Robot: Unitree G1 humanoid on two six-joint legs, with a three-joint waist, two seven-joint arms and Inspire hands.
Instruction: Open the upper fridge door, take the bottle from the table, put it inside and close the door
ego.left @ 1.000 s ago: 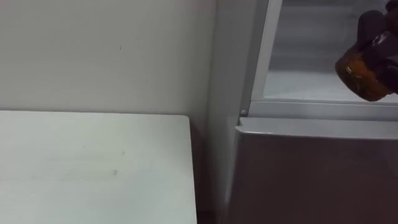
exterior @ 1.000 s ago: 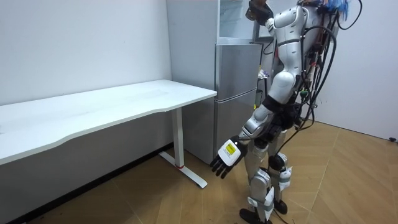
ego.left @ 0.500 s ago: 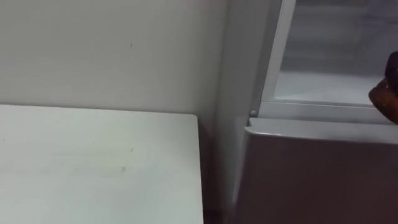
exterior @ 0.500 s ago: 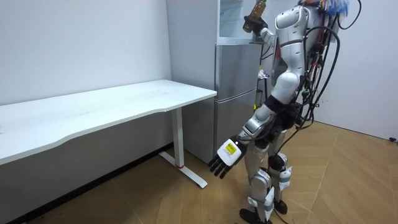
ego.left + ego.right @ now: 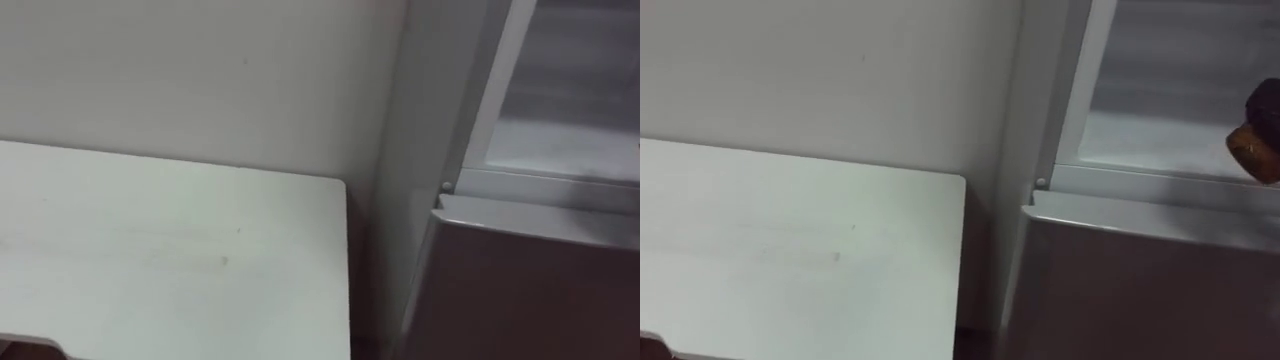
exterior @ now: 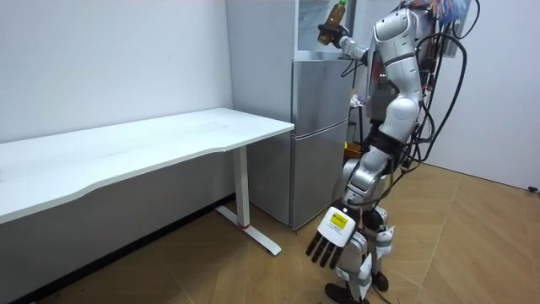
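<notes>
The bottle (image 6: 336, 12), amber with a green cap, is held upright at the open upper fridge compartment (image 6: 310, 25). My right hand (image 6: 327, 35) is raised and shut round its lower part. In the right eye view the bottle's amber bottom (image 5: 1250, 152) shows at the right edge, over the compartment's pale shelf (image 5: 1160, 135), with my dark right hand (image 5: 1267, 103) just above it. My left hand (image 6: 334, 240) hangs low beside my legs, its fingers straight. I stand close in front of the fridge (image 6: 321, 135).
The grey lower fridge door (image 5: 1140, 290) is closed below the open compartment. A long white table (image 6: 126, 148) stands against the wall at my left, its corner (image 5: 940, 200) close to the fridge's side. Wooden floor lies behind me.
My right hand has carried the bottle towards the room view's left, up to the fridge opening. My left hand has swung lower and towards the room view's right. The head camera has shifted.
</notes>
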